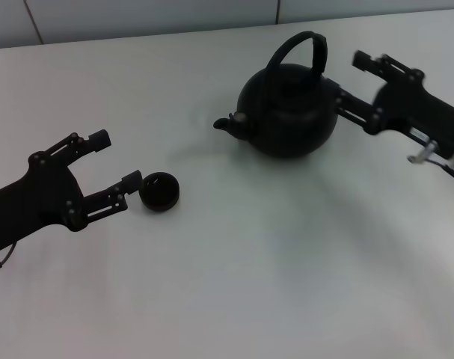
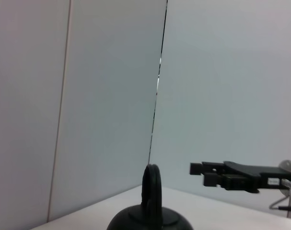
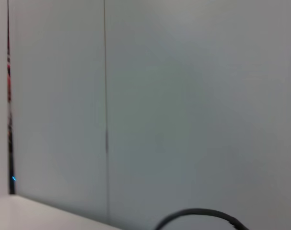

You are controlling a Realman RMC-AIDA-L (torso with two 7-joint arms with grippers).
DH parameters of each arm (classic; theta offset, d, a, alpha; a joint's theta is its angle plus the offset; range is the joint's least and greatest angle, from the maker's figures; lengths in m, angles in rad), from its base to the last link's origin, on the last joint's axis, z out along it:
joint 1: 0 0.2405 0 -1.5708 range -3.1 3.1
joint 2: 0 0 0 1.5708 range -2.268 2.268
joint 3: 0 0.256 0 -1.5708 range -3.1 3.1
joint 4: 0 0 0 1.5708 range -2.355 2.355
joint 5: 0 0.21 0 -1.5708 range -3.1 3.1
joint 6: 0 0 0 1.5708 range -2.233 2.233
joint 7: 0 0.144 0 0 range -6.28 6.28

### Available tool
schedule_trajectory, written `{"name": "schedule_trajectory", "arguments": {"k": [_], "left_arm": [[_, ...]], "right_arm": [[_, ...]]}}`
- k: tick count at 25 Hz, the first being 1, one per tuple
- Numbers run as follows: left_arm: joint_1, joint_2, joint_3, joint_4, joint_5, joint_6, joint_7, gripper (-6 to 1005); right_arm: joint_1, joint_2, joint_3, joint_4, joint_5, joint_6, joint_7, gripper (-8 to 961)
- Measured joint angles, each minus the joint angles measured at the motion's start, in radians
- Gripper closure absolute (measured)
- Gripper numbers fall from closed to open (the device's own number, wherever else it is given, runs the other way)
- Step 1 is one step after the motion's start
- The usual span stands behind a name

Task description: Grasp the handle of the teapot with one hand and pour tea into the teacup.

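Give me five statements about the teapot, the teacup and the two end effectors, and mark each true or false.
1. The teapot stands upright on the table. True.
2. The teapot's spout points toward the robot's right. False: it points toward the robot's left, the teacup's side.
3. The right end effector is shut on the handle. False: it is open beside the teapot's body, and the handle stands free.
4. The left end effector is open, with one finger right beside the teacup. True.
5. The teacup sits on top of the teapot. False: it sits on the table, apart from the teapot, on the robot's left.
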Motion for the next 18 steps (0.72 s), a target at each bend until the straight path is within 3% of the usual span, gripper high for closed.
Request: {"name": "schedule_trajectory", "arguments": {"k": [8, 18], "left_arm": [[0.017, 0.005, 0.040, -0.011, 0.005, 0.087, 0.009, 135], [0.059, 0.007, 0.066, -0.003, 0.006, 0.152, 0.010, 135]], "right_arm": [[-0.077, -0.009, 0.003, 0.004, -0.079, -0.232, -0.001, 259], [-0.056, -0.008, -0.004, -0.023, -0.268, -0.373, -0.001, 258]]}}
